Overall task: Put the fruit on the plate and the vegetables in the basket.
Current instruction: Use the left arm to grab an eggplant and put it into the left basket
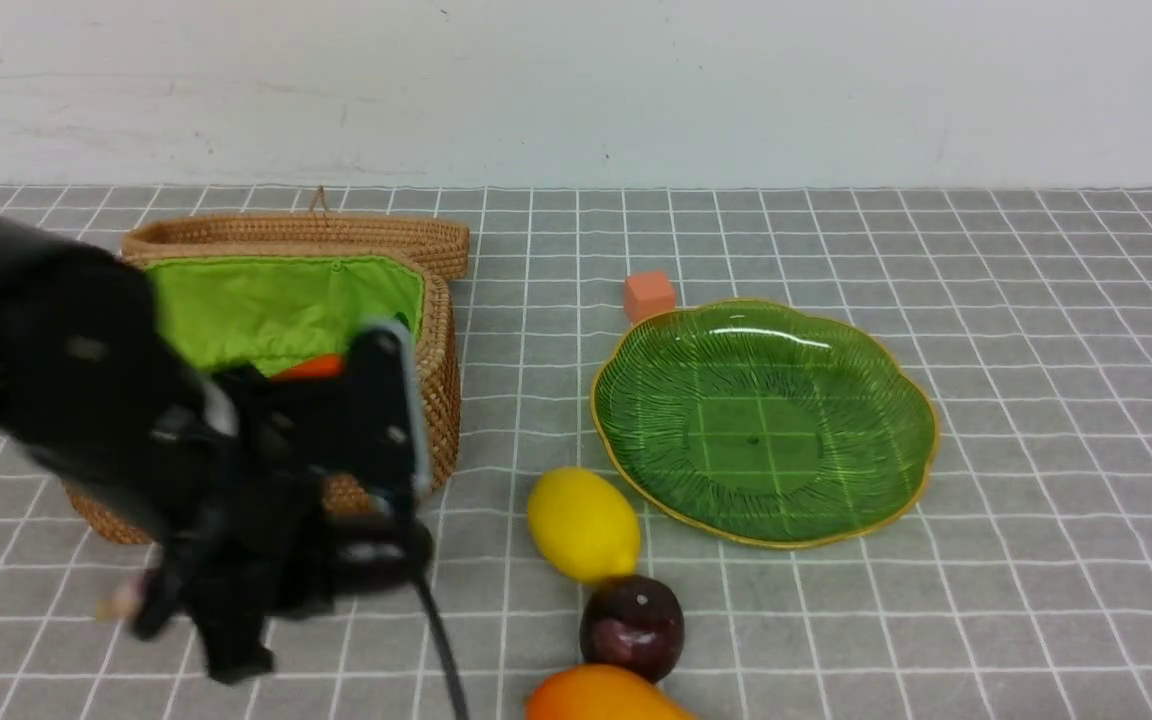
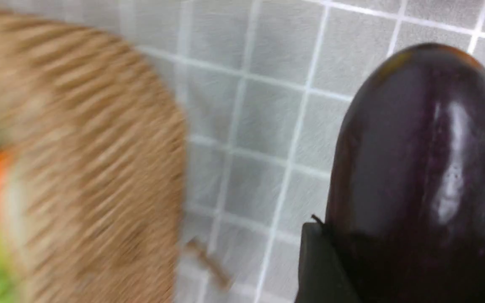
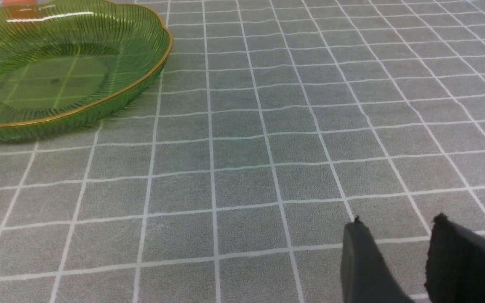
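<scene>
Plainly, the coming move turns on how the eggplant lies to the basket. At the lower left of the front frame my left gripper (image 2: 411, 269), blurred there, is clamped on the glossy dark purple eggplant (image 2: 419, 147). Its long axis runs straight out from between the jaws, rounded end foremost. The basket (image 1: 441, 380) fills the upper left of that frame, its green-lined mouth above the gripper. Its woven wall is just beside the eggplant and apart from it. I judge the eggplant has to rise over that near wall and then go in. Something orange (image 1: 311, 367) shows inside. My right gripper (image 3: 398, 223) has its jaws parted with nothing between them, over the checked cloth (image 3: 267, 147) near the plate (image 3: 150, 80). The lemon (image 1: 583, 523), plum (image 1: 632, 627) and mango (image 1: 601, 700) lie in a row at lower centre, off the plate.
</scene>
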Action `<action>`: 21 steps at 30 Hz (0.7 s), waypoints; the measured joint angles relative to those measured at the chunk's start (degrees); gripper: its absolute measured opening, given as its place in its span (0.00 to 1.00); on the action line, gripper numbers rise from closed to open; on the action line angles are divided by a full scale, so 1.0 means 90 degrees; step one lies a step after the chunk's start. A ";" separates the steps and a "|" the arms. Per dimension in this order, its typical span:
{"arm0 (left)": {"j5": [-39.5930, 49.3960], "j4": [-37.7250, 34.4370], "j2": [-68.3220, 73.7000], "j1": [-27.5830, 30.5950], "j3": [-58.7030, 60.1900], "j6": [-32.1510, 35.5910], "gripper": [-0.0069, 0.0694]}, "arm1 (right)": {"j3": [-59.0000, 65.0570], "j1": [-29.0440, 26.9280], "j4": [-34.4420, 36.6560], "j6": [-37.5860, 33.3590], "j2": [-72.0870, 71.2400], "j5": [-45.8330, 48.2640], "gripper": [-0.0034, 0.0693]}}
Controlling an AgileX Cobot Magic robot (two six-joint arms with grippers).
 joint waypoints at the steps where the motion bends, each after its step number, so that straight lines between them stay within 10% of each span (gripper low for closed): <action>1: -0.0021 0.0077 -0.0458 0.0172 0.0000 -0.0024 0.60 | 0.0000 0.0000 0.0000 0.0000 0.0000 0.0000 0.38; 9: -0.1971 0.0422 -0.1175 0.1414 0.0013 -0.0056 0.60 | 0.0000 0.0000 0.0000 0.0000 0.0000 0.0000 0.38; 21: -0.4890 0.0402 0.0819 0.1581 0.0019 -0.0070 0.60 | 0.0000 0.0000 0.0000 0.0000 0.0000 0.0000 0.38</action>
